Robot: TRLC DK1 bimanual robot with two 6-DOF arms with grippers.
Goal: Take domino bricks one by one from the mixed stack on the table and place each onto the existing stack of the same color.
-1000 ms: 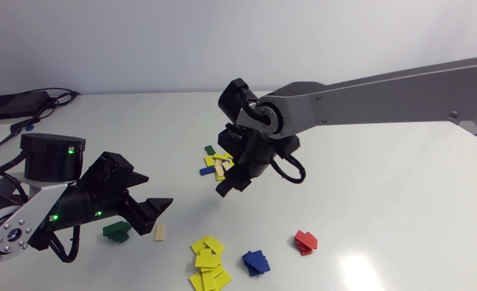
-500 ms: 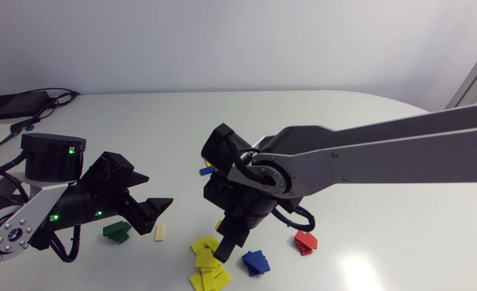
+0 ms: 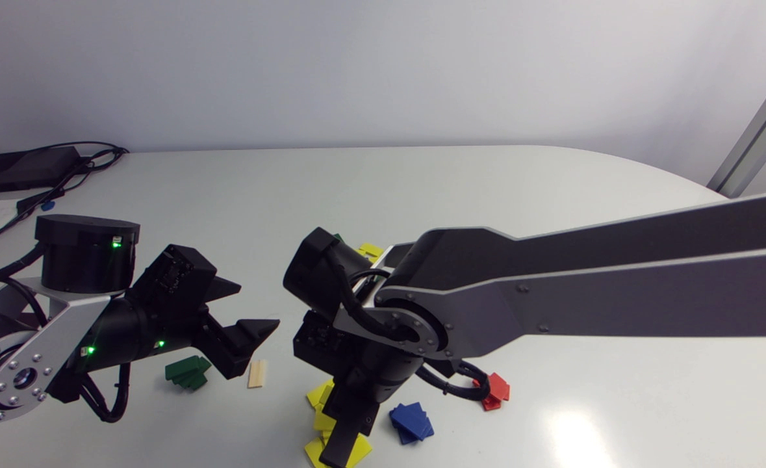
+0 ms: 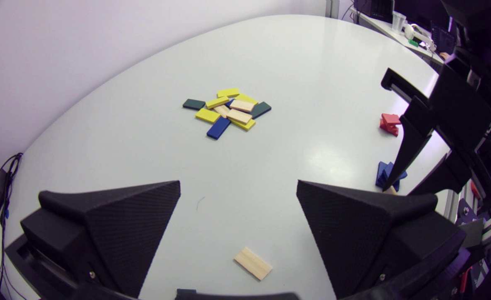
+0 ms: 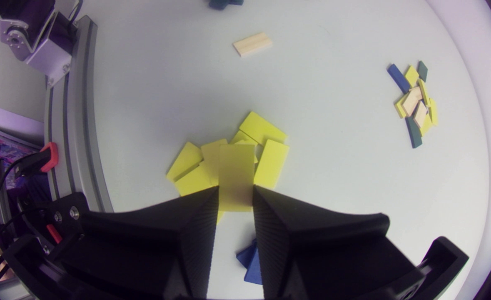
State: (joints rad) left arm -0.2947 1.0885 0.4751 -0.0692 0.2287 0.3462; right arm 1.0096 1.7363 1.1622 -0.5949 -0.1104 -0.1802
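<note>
My right gripper (image 3: 347, 437) hangs low over the yellow stack (image 3: 318, 395) near the table's front edge, shut on a yellow brick (image 5: 236, 175) that lies flat between its fingers, right above the spread yellow bricks (image 5: 270, 162). The mixed stack (image 4: 228, 111) of yellow, wooden, blue and dark green bricks lies mid-table; in the head view my right arm hides most of it. My left gripper (image 3: 256, 303) stands open and empty at the front left, above a single wooden brick (image 3: 257, 374) and beside the green stack (image 3: 186, 372).
The blue stack (image 3: 410, 421) lies just right of the yellow one, and the red stack (image 3: 498, 388) further right. A black box with cables (image 3: 25, 168) sits at the back left corner. My right arm spans the table from the right edge.
My right arm has carried the yellow brick from the mixed stack forward and down to just above the yellow stack. The left arm has kept still.
</note>
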